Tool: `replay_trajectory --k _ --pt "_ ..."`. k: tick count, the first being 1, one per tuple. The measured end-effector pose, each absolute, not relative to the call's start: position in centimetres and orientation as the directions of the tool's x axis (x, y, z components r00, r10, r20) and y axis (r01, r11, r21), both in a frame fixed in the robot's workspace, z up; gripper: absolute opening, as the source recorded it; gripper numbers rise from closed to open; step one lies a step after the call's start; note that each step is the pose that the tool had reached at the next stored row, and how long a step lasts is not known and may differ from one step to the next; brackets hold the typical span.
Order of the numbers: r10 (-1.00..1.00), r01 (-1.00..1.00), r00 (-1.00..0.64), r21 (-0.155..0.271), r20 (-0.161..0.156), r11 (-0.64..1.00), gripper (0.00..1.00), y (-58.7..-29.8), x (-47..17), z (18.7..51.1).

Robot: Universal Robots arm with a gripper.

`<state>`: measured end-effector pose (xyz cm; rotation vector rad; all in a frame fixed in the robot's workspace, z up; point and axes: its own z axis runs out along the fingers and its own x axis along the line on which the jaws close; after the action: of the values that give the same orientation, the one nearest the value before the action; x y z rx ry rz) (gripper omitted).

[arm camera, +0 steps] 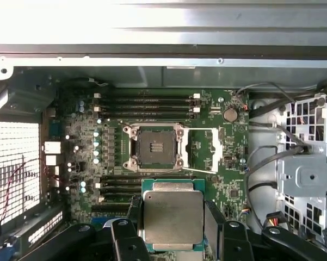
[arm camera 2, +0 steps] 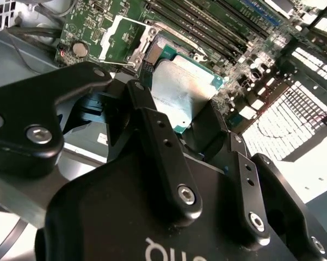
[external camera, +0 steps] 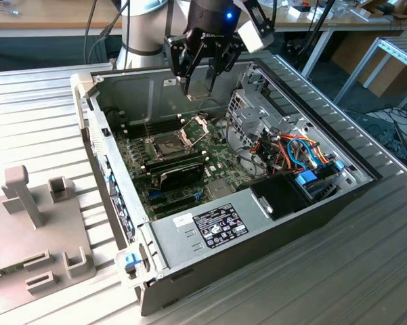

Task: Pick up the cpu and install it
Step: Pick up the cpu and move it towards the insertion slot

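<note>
Half the job looks done: pickup yes, install no. Open computer case (external camera: 142, 91) lies flat with the green motherboard (arm camera: 228, 185) exposed inside. Socket (arm camera: 155, 147) sits bare and dark with its hinged frame (arm camera: 204, 150) flipped back beside it, so nothing is seated there yet. Tool (external camera: 202, 87) hangs above the board, closed on the cpu (arm camera: 173, 216), a finger on each of two opposite edges, silver top facing the first wrist camera. Cpu is held clear of the board, near the socket but not over it in the first wrist view. In the exterior view the chip is hard to pick out between the fingers; it is probably about level. Seating it in the socket is what remains. Room behind has wooden desks (external camera: 47, 13) and loose cables. Counter (external camera: 311, 271) is ribbed grey metal and carries the case. A grey fixture (external camera: 34, 223) with upright posts stands on it at the exterior view's left.
</note>
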<state>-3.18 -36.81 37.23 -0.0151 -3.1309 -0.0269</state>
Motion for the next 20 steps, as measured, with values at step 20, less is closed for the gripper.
replay_trajectory --k 20 --pt "0.010 0.010 -1.000 0.018 0.011 1.000 0.55 -36.0 -3.3 33.9"
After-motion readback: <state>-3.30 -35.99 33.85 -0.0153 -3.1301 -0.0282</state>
